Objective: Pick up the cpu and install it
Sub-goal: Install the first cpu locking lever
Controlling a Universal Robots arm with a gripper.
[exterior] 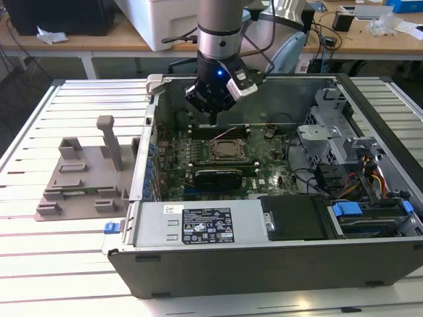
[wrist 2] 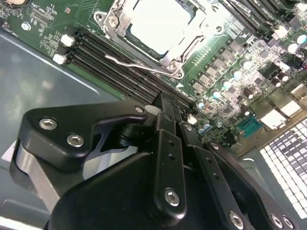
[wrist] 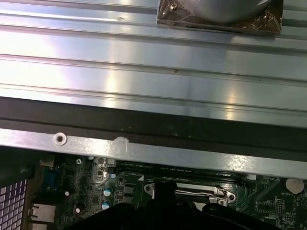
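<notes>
The cpu [wrist 2: 160, 24] shows as a bright silver square lying flat inside the metal-framed socket [wrist 2: 113, 20] on the green motherboard [wrist 2: 48, 19]. In the exterior view the cpu [exterior: 228, 150] is at the middle of the board, inside the open computer case [exterior: 264, 264]. My gripper [exterior: 213, 121] hangs just behind the socket, over the black memory slots [wrist 2: 110, 67]. Its black fingers [wrist 2: 168, 143] meet at the tips, and the gripper [wrist 2: 169, 101] is shut with nothing visible between them. The socket's wire lever [wrist 2: 136, 64] lies along the side nearer the gripper.
A long black card [exterior: 213, 177] sits just in front of the socket. The power supply [exterior: 205, 226] fills the case's near side, with drive cages and cables [exterior: 344, 152] on the exterior view's right. A grey fixture tray [exterior: 79, 181] stands on the slatted table on that view's left.
</notes>
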